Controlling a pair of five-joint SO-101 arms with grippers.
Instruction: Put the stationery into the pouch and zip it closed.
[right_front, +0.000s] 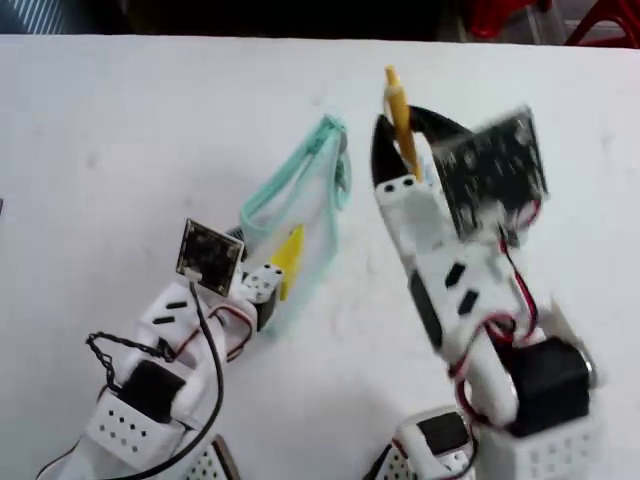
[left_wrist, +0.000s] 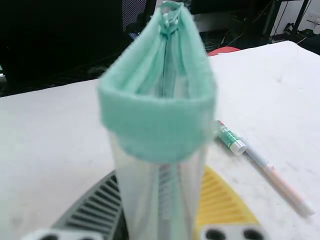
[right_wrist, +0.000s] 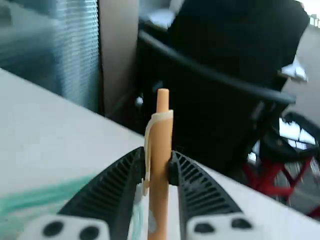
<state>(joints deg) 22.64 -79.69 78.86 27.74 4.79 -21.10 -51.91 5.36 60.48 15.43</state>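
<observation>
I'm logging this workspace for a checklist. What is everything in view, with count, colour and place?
pouch: 1, clear with mint-green trim, mouth open, held in the left gripper
orange pen: 1, orange, upright in the right gripper
capped stick: 1, green label, white cap, on the table beside the pouch
pale pen: 1, whitish-peach, on the table by the stick
table: 1, white
chair: 1, black, beyond the table
left gripper: 1, grey and yellow fingers
right gripper: 1, black fingers
</observation>
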